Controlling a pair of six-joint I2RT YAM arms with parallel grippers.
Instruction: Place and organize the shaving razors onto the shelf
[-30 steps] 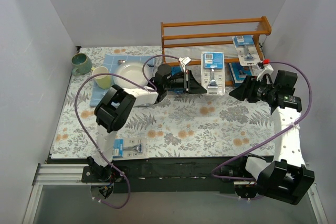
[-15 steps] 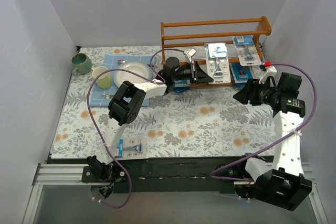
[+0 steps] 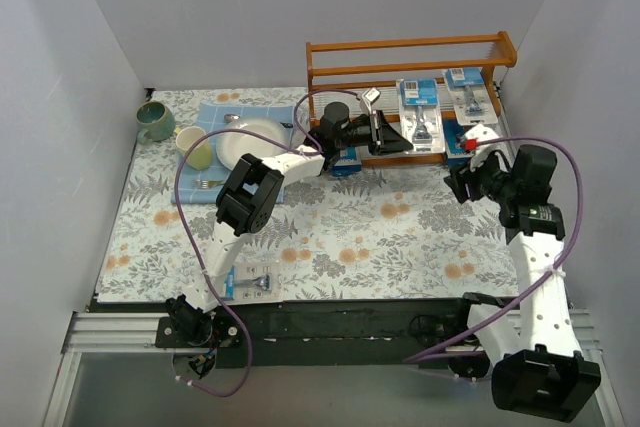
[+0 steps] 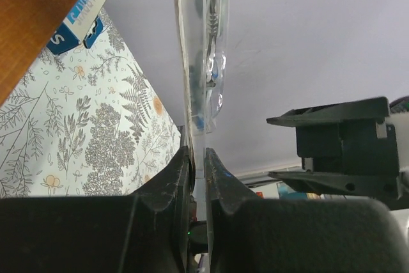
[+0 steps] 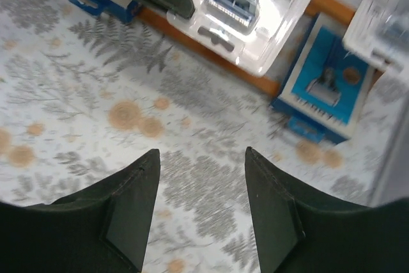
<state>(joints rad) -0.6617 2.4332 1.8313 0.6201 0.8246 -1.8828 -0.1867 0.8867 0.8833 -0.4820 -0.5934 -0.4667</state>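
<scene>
— Where's the razor pack (image 3: 421, 112)?

— Up against the front of the shelf (image 3: 400, 48), with my left gripper (image 3: 404, 139) clamped on its thin edge. It's just beside a second pack (image 3: 468, 94) resting on the rods. The claw hides its lower left edge, so I can't tell which tier it's on or whether it touches.

— Does the wrist view help?

— Barely. The pack shows edge-on, just the clear blister bulge, and the card's print is unreadable. The right wrist view is blurred.

— Anything changed since a second ago?

— Yes. Then it hung out in front of the shelf, over the table. Now it's further in. My right arm has swung round too, and the right gripper (image 5: 201, 158) hangs empty, jaws apart, above the fern-print cloth (image 3: 380, 237).

— Materials?

— Orange-brown wood frame, thin pale rods, glossy plastic over blue-and-white card. A blue pack (image 5: 326, 87) lies at the shelf's foot.
</scene>
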